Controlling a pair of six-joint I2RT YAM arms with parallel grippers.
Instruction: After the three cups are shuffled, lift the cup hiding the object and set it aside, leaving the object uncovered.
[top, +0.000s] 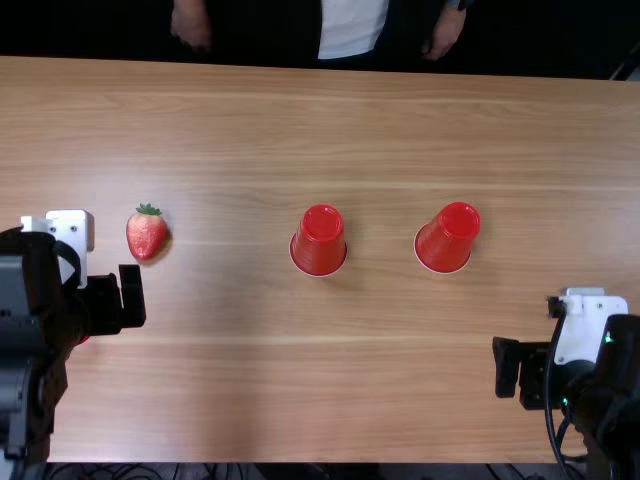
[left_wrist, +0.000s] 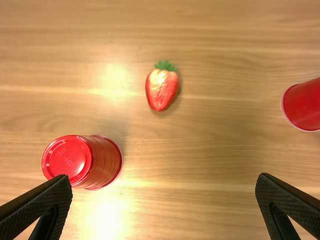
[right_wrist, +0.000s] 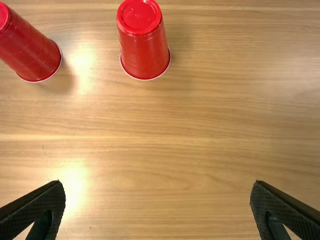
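I see my left end effector and right end effector spread wide, empty; the strawberry lies uncovered on the surface, a red cup inverted nearby.

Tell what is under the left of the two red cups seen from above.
That cup stands mouth down on the table, its opaque wall hiding whatever is beneath. The strawberry lies uncovered to its left.

red cups, red strawberry w/ green top, light brown wood-grain table
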